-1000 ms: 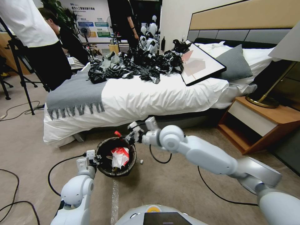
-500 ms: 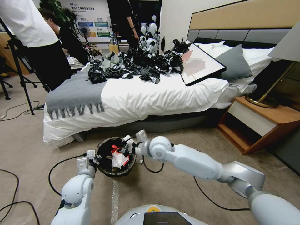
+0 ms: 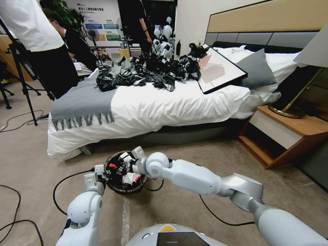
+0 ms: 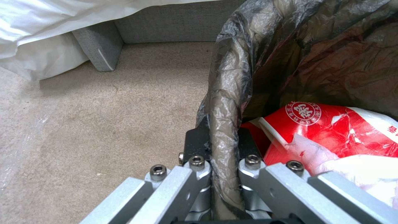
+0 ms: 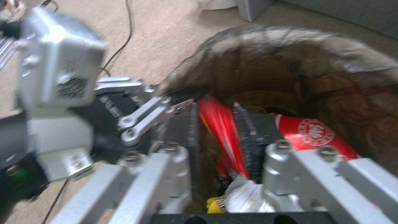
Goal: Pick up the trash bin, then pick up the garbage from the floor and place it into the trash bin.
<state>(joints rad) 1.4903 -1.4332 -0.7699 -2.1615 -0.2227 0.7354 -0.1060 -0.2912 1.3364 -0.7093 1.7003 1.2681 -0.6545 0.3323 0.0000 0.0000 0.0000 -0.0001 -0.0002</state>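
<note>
Head view: I am holding the trash bin (image 3: 125, 172) above the carpeted floor (image 3: 30, 160), just in front of the bed (image 3: 153, 102). My left gripper (image 3: 102, 176) is gripping the bin at the rim on my left side. My right gripper (image 3: 118, 166) is reaching over the open mouth of the bin, with its arm crossing in from my right.

Left wrist view: the jaws of my left gripper (image 4: 224, 161) are pressing together on the bin wall, one finger outside and one inside, pinching the dark bag (image 4: 226, 102) that is folded over the rim. Inside the trash bin (image 4: 331, 56), a crumpled red-and-white wrapper (image 4: 331, 130) is lying against the bag, close to the inner finger.

Right wrist view: the jaws of my right gripper (image 5: 215, 137) are releasing a narrow red scrap of garbage (image 5: 219, 130) from between their ribbed black pads (image 5: 248, 130). The scrap is dropping inside the mouth of the trash bin (image 5: 290, 53), below the level of the rim. Beneath the gripper, white and yellow scraps (image 5: 240, 196) are lying in the bin, and the red-and-white wrapper (image 5: 317, 133) is resting beside the pads. My left gripper (image 5: 141, 115) is showing at the near rim, clamped on the bag.

Surroundings, head view: a heap of shiny black plastic (image 3: 147, 70) is lying on the bed beside a framed picture (image 3: 218, 70), and a black cable (image 3: 61, 184) is trailing across the floor near my left arm.
</note>
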